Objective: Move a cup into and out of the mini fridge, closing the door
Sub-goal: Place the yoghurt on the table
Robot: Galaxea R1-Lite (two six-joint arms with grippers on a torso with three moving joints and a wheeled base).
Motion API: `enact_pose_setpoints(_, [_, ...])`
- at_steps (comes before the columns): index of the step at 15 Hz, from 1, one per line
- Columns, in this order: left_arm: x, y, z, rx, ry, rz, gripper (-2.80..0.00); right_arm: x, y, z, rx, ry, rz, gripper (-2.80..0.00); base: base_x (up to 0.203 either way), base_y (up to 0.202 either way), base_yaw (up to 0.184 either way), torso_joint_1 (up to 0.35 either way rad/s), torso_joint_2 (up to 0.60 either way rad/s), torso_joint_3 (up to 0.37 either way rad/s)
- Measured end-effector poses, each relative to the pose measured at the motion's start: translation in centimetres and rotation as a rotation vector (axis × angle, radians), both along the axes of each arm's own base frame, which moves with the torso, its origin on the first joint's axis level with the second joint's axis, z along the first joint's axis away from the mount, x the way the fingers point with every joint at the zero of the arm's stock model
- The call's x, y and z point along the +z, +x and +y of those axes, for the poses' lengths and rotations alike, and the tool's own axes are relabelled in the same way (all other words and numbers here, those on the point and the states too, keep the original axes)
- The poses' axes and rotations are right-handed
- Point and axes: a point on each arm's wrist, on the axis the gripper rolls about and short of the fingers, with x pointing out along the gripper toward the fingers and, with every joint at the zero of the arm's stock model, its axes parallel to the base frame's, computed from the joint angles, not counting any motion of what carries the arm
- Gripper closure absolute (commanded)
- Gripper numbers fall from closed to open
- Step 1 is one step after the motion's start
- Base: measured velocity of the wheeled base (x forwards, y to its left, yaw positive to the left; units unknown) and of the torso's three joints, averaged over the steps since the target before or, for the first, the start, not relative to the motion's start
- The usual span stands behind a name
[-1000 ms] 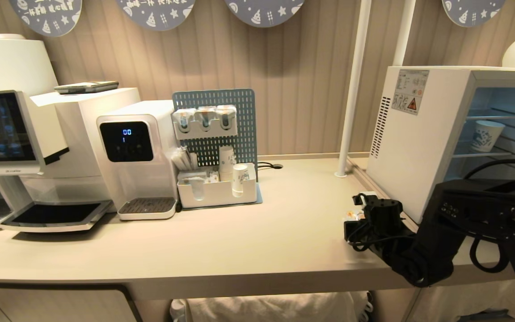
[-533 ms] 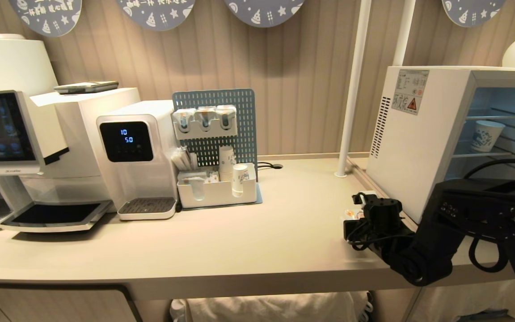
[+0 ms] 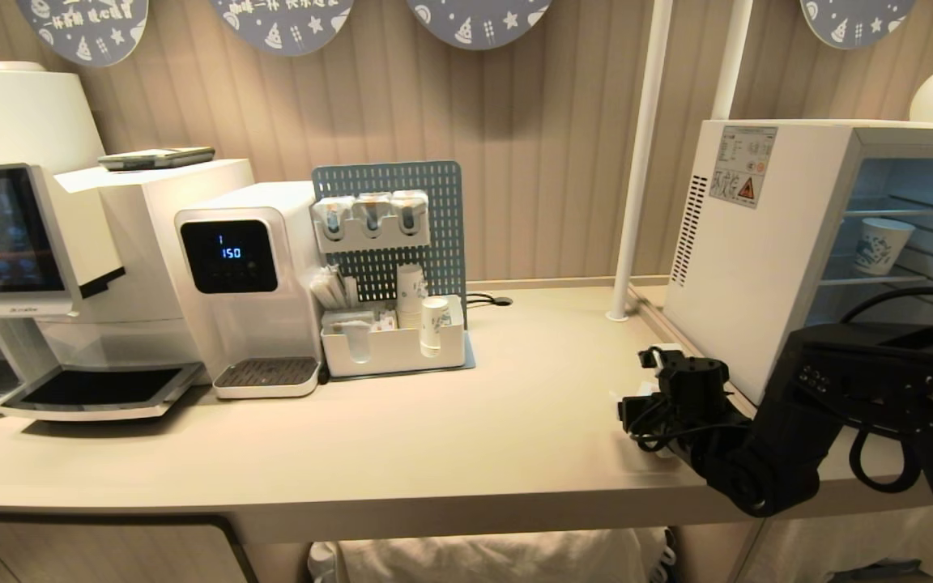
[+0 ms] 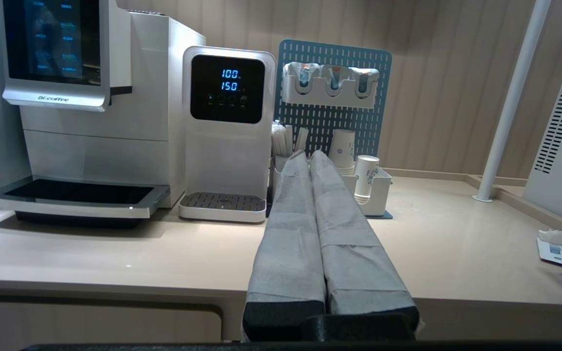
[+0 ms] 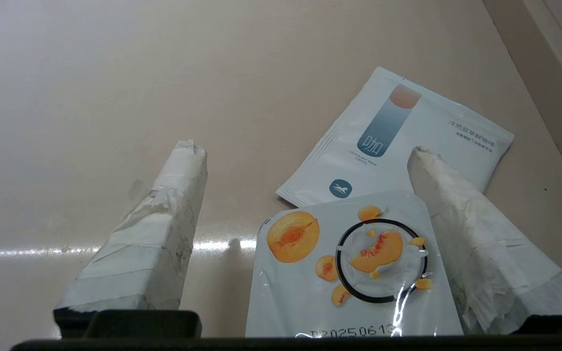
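As seen from the head, table [image 3: 434, 437]: a pale, smooth top carrying the drinks machines on the robot's left and the fridge on its right.
Mini fridge [image 3: 750, 267]: stands at the right end of the table with its inside exposed, wire shelves showing; a printed paper cup [image 3: 881, 245] sits on the middle shelf.
Door: swung out of view, so the closing step looks not yet done.
Right end effector [image 5: 304, 150]: low over the table just beside the fridge's near corner, released, its taped fingers [image 5: 154, 234] spread wide and grasping nothing.
Left end effector [image 4: 309, 155]: parked off the table's front edge, clenched on nothing, pointing at the machines.
Cup [image 5: 359, 263]: a small sealed pot with a glossy peach-printed foil lid, upright on the table between the spread fingers, nearer one finger than the other; whether that finger touches it I cannot tell.
Sachet [image 5: 398, 141]: a flat white coffee packet lying on the table just beyond the cup, partly under its edge in the wrist view.
Handling, as a judgement: the cup looks light, with a thin side wall that would give under a hard squeeze; the foil is slick and easy to puncture.
Where to take hold: on opposite sides of the wall below the rim, squeezed gently and kept upright, never on the lid.
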Motion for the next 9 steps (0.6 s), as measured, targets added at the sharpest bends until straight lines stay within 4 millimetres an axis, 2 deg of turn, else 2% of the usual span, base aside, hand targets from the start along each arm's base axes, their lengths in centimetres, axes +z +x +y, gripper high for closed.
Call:
enact_pose_setpoints(5, [0.0, 0.0, 0.0, 0.000, 0.000, 0.000, 0.00, 0.0, -0.1, -0.1, -0.003, 0.002, -0.004, -2.80, 0.000, 0.000, 0.000, 0.000, 0.00, 0.000])
enact_pose_setpoints(9, [0.0, 0.0, 0.0, 0.000, 0.000, 0.000, 0.00, 0.4, -0.6, -1.0, -0.026, 0.007, 0.003, -2.80, 0.000, 0.000, 0.000, 0.000, 0.00, 0.000])
